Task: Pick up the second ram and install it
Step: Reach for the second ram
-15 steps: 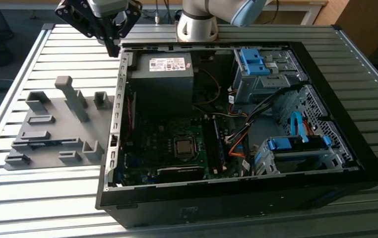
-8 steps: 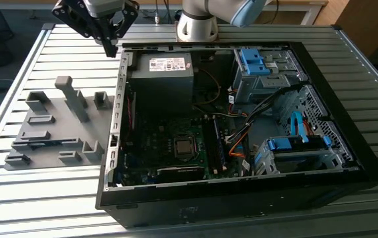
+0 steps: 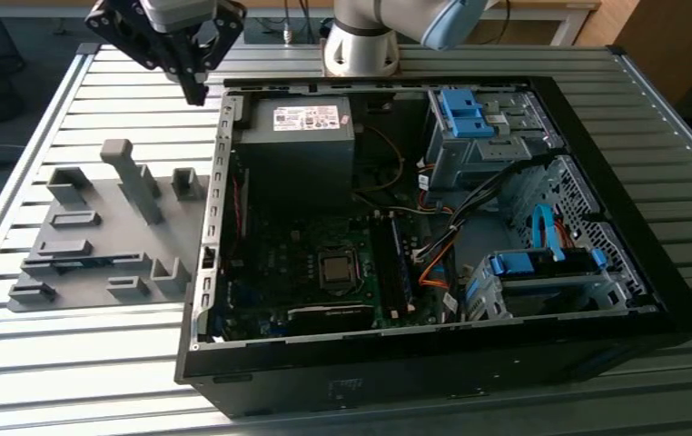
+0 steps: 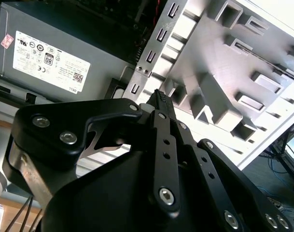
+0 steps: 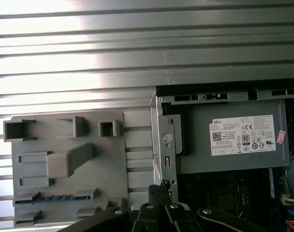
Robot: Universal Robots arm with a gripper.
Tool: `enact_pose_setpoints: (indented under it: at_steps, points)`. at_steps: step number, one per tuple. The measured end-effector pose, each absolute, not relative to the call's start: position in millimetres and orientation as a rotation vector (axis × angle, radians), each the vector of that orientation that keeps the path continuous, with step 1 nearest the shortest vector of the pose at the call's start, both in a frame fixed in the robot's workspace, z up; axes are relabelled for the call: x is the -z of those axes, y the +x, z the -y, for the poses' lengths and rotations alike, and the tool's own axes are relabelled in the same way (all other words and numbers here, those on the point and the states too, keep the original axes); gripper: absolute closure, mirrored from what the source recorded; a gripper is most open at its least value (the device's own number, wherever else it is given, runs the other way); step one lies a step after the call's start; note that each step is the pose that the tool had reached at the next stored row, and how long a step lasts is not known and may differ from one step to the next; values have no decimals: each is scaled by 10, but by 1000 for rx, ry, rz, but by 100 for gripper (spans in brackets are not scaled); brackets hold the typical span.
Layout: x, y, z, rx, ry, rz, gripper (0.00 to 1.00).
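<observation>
Slatted metal table (image 3: 103, 363) lies under the gripper (image 3: 197, 91), pinched together and empty beside the computer case (image 3: 443, 363).

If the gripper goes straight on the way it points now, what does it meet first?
Probably the computer case's metal rim, beside the power supply: in the first wrist view the gripper lines up with it. Depth is unclear; it may instead reach the table.

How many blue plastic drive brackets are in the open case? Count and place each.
2. One blue bracket tops the far drive cage; the other sits on the near cage at the exterior view's right. More may be hidden.
</observation>
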State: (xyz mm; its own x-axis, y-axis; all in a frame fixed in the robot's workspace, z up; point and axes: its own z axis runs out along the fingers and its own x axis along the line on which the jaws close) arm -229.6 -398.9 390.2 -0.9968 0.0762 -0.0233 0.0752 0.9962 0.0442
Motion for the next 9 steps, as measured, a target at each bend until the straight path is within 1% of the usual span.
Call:
enact_pose_setpoints:
  at_steps: [9]
  points:
    - [-3900, -2395, 3989, -68, 118, -3114, 89]
